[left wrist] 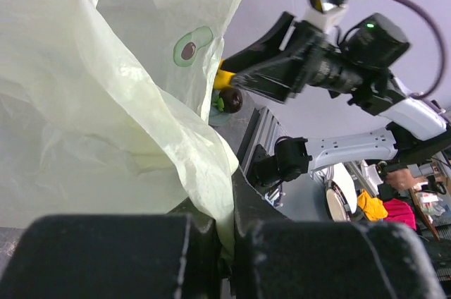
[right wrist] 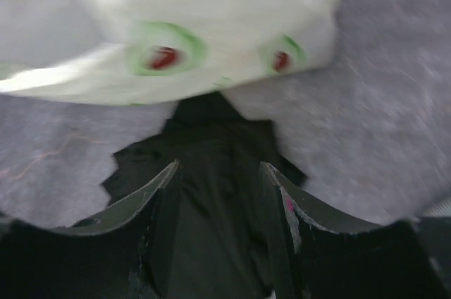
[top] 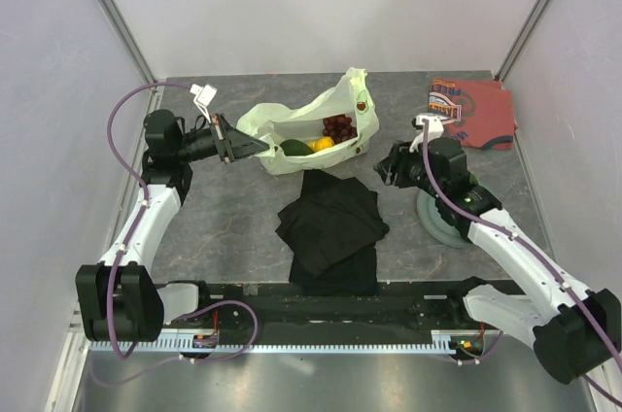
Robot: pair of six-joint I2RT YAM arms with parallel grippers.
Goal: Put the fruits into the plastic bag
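The pale yellow-green plastic bag [top: 292, 120] lies open at the back middle of the table. Inside it are a dark red grape bunch [top: 338, 126], a yellow fruit [top: 323, 144] and a green fruit [top: 293, 149]. My left gripper [top: 255, 145] is shut on the bag's left edge [left wrist: 211, 172] and holds it up. In the left wrist view a dark maroon round fruit [left wrist: 230, 100] shows past the bag's fold, next to something yellow. My right gripper [top: 389, 167] is open and empty just right of the bag. In its wrist view it [right wrist: 220, 172] hangs over the black cloth, and the bag [right wrist: 211, 31] is ahead of it.
A folded black cloth [top: 330, 223] lies in front of the bag. A red-orange patterned cloth [top: 473, 111] lies at the back right. A round grey-green plate [top: 439, 223] sits partly under the right arm. White walls close in the table.
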